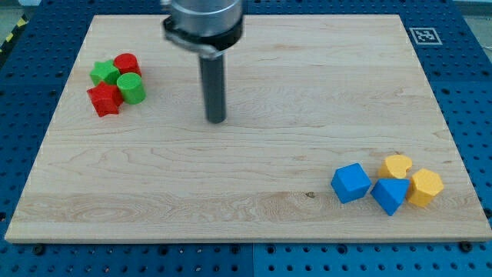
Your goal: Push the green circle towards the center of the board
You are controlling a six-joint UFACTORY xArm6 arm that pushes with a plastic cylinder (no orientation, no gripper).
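Observation:
The green circle (131, 88) stands near the board's upper left, in a tight cluster with a green star (104, 74), a red circle (127, 63) and a red star (104, 99). My tip (217, 121) rests on the wooden board (246, 154) to the right of that cluster, a good gap from the green circle and slightly lower in the view. It touches no block.
At the view's lower right sit a blue cube (350, 183), a blue triangular block (390, 194), a yellow heart-like block (397, 166) and a yellow hexagon-like block (425, 187). A marker tag (422, 35) is at the board's top right corner.

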